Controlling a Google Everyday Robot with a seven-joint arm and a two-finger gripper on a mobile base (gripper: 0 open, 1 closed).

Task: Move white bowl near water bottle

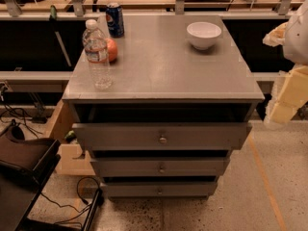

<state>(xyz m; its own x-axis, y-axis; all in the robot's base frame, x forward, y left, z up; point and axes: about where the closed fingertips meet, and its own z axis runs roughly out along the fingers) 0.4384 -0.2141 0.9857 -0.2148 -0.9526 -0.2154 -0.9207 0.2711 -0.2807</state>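
The white bowl stands upright at the back right of the grey cabinet top. The water bottle, clear with a white cap, stands upright near the top's front left edge. My gripper hangs at the far right of the view, beyond the cabinet's right edge and above the level of the top. It is well away from the bowl and holds nothing that I can see.
A blue soda can stands at the back left, and an orange fruit lies just behind the bottle. The cabinet has three drawers pulled slightly out. A dark chair and cables are on the floor at left.
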